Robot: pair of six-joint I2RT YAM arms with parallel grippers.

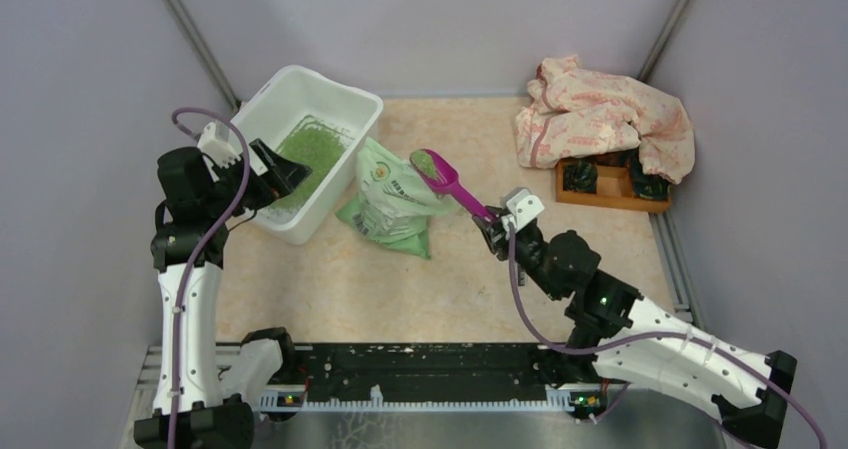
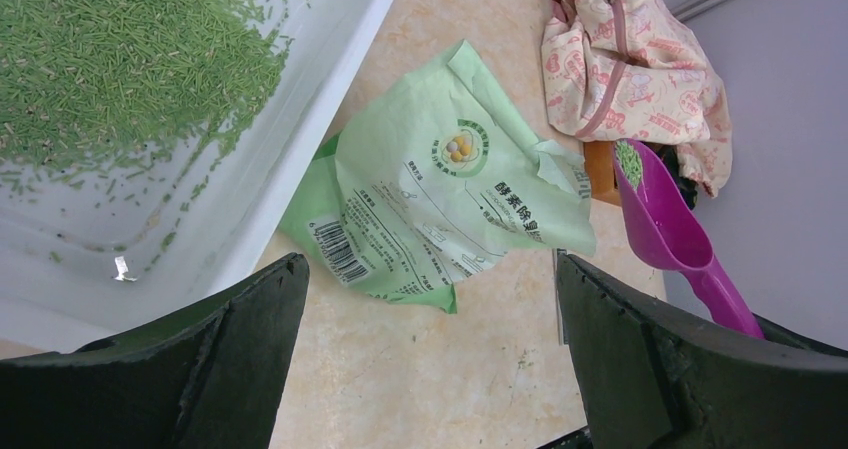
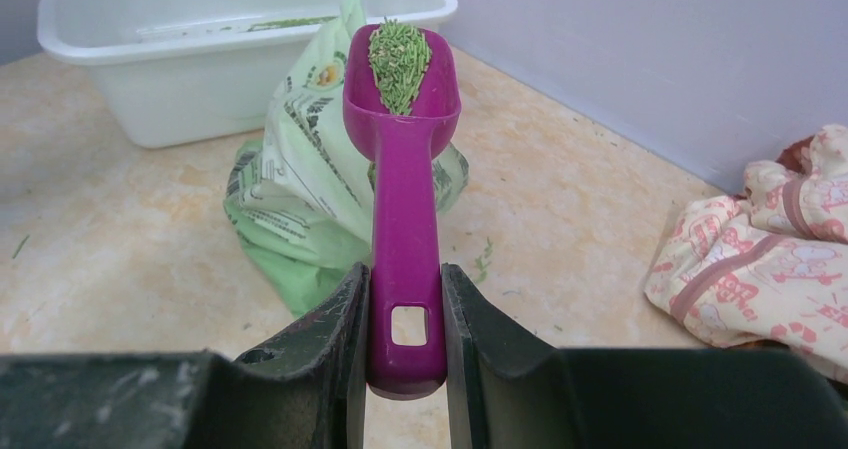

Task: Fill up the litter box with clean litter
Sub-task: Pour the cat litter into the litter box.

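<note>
Table [image 1: 440, 289]: beige top, both arms in view.

Litter box [image 1: 325, 194]: white tub at the far left, sitting at an angle. A patch of clean litter [image 1: 312, 149] covers part of the floor, with bare white plastic around it. I judge the fill as partly done.

Left gripper [image 1: 285, 174]: hangs over the near side of the tub with its jaws spread and nothing between them.

Litter bag [image 1: 392, 204]: light green, crumpled, just beside the tub's right wall, between the tub and the right arm.

Right gripper [image 3: 405, 299]: clamped on the handle end of the purple scoop [image 3: 405, 219].

Scoop bowl: raised above the bag and carrying a small heap of green pellets [image 3: 398, 64].

Key relation: the tub lies ahead and left of the right gripper, past the bag. The scoop's long axis already points roughly that way. The left arm is nearer the tub but empty, so I expect the right arm to carry the load over the rim and tip it.
</note>
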